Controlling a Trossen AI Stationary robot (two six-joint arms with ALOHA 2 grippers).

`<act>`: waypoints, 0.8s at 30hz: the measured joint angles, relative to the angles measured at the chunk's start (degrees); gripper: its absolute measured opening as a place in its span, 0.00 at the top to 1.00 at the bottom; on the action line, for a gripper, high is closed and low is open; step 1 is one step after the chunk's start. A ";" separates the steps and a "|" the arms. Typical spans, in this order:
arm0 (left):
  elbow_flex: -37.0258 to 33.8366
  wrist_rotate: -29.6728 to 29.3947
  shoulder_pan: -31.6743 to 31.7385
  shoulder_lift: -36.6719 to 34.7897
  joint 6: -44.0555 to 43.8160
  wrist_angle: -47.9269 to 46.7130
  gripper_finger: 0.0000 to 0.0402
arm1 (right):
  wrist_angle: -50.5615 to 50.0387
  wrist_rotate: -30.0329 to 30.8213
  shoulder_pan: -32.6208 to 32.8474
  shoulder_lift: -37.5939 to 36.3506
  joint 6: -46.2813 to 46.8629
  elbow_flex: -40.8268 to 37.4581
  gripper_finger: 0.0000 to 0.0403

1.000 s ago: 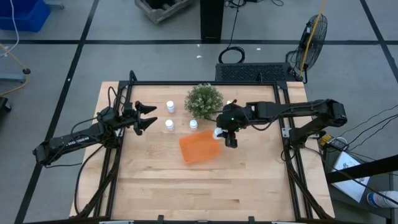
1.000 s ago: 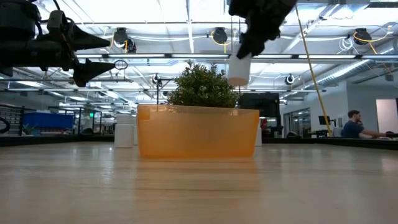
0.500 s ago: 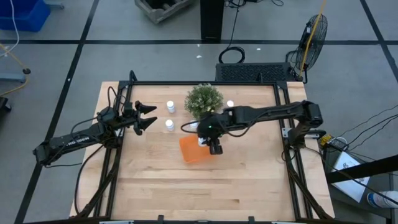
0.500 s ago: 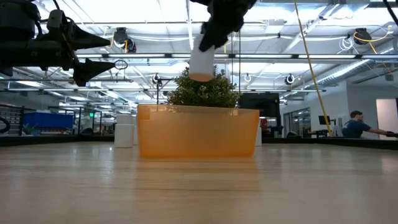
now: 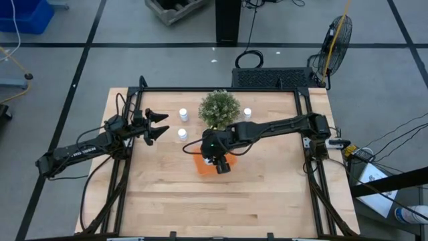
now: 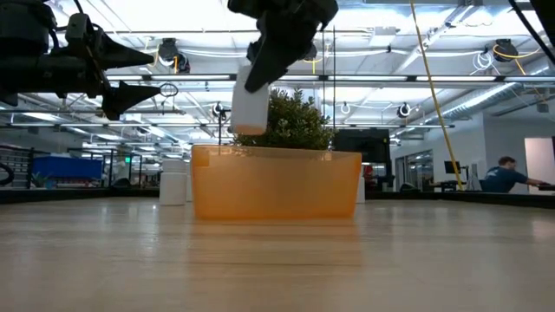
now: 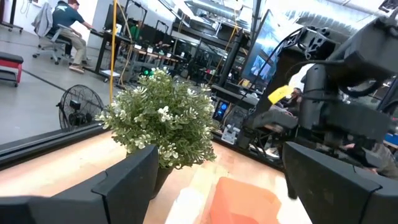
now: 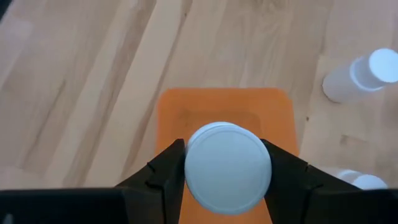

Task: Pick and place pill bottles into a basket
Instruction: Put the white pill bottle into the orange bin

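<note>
**A:** Where is the right gripper [image 5: 215, 161] sitting?

**B:** It is hanging over the orange basket [image 5: 204, 166], near the middle of the bench [image 5: 200, 207]. The arm is reaching across from the right side, passing just in front of the plant [image 5: 219, 108].

**A:** And its fingers?

**B:** They are clamping a white pill bottle [image 8: 228, 167], one finger [image 8: 163, 171] on each side of the cap. In the right wrist view the bottle is sitting directly above the basket's [image 8: 171, 118] bare orange floor. From the low view the held bottle [image 6: 250, 109] is hovering clear above the basket's [image 6: 276, 184] rim, toward its left end, with the plant [image 6: 290, 120] behind.

**A:** Is anything lying in the basket?

**B:** The part of the floor showing in the wrist view is bare; the rest I cannot tell.

**A:** The other bottles?

**B:** On the bench, one [image 5: 183, 114] is standing left of the plant, another just below it [image 5: 182, 134], and a third right of the plant [image 5: 247, 113]. The right wrist view is also showing a bottle standing beside the basket [image 8: 360, 77]. In the low view a bottle is standing just left of the basket [image 6: 173, 187].

**A:** And the left arm?

**B:** The left gripper [image 5: 156, 126] is waiting over the bench's left edge, well apart from the basket, its fingers spread wide and holding nothing. Its own camera is looking past those fingers [image 7: 127, 177] toward the plant [image 7: 158, 121] and the basket [image 7: 239, 199].
</note>
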 joint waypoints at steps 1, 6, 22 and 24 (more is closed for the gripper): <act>0.00 0.00 0.01 0.01 0.02 0.00 0.13 | 0.06 -0.10 0.00 0.41 -0.03 0.00 0.61; -0.01 0.00 0.00 -0.01 -0.09 -0.02 0.13 | -1.83 0.13 0.00 1.42 0.65 -0.63 0.61; 0.01 1.49 0.02 -0.01 0.94 -0.48 0.13 | -2.55 4.65 0.17 -2.82 4.06 -10.60 0.61; 0.01 1.51 0.01 0.01 0.95 -0.62 0.13 | -0.97 4.74 0.33 -3.52 4.64 -12.05 0.61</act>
